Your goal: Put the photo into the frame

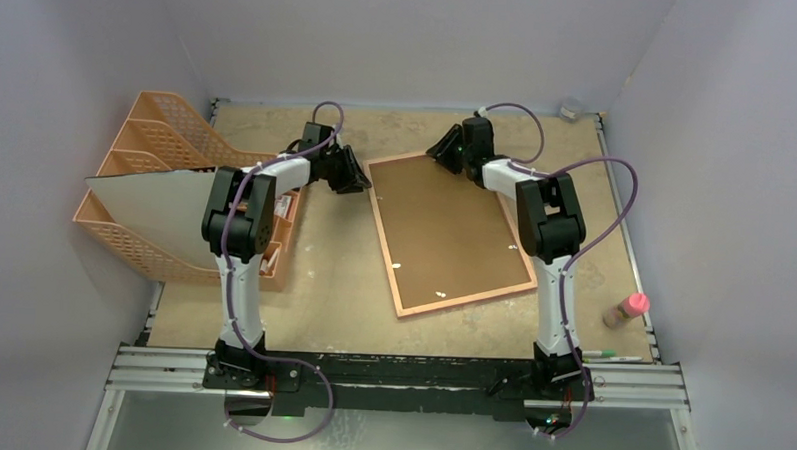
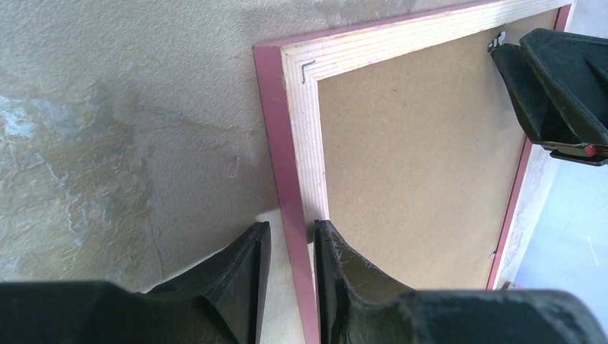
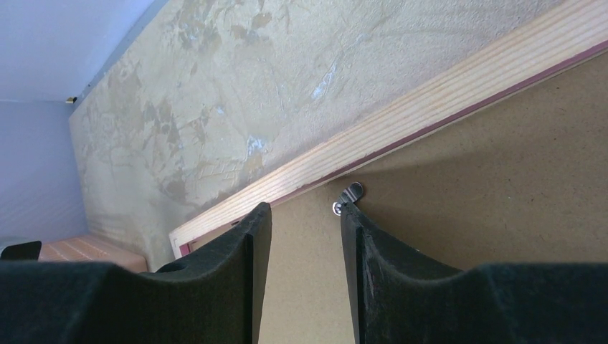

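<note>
The frame (image 1: 467, 298) lies face down on the table, its pink border and pale wood rim (image 2: 305, 143) up, with the brown backing board (image 1: 444, 227) inside it. My left gripper (image 1: 359, 182) is at the frame's far left corner. Its jaws (image 2: 290, 223) straddle the pink edge: one finger outside with a small gap, the other against the wood rim. My right gripper (image 1: 442, 151) hangs open over the board by the far rim (image 3: 430, 107). Nothing lies between its fingers (image 3: 306, 208), and one fingertip is next to a metal turn clip (image 3: 351, 192). The photo is hidden in every view.
Orange file trays (image 1: 147, 136) stand at the left with a greyish-white sheet (image 1: 155, 207) leaning in them. A pink-capped bottle (image 1: 627, 310) and pens (image 1: 610, 357) lie near the right front. A small round object (image 1: 571, 109) sits in the far right corner.
</note>
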{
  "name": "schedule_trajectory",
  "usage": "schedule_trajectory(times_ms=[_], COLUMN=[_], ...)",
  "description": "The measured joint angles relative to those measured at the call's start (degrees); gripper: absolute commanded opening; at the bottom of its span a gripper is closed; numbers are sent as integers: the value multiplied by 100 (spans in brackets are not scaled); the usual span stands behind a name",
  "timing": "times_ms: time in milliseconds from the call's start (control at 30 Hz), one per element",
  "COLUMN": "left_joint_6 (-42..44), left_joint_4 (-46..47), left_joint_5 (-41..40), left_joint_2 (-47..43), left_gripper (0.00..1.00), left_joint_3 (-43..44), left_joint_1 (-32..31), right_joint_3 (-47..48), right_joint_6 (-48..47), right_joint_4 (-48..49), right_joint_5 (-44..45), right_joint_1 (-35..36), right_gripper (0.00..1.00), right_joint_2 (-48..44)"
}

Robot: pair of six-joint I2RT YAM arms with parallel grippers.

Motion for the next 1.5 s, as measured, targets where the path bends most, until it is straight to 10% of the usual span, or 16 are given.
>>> schedule_trajectory(times_ms=[1500], left_joint_6=[63], left_joint_4=[-243], left_joint_5=[273], left_joint_2=[212], left_gripper=[30], left_joint_3=[308], left_joint_1=[42], right_joint_3=[-155], right_joint_6=[92], right_joint_4=[828], right_joint_5=[-719], right_joint_1=[-205], right_gripper=[41], right_joint_2=[221])
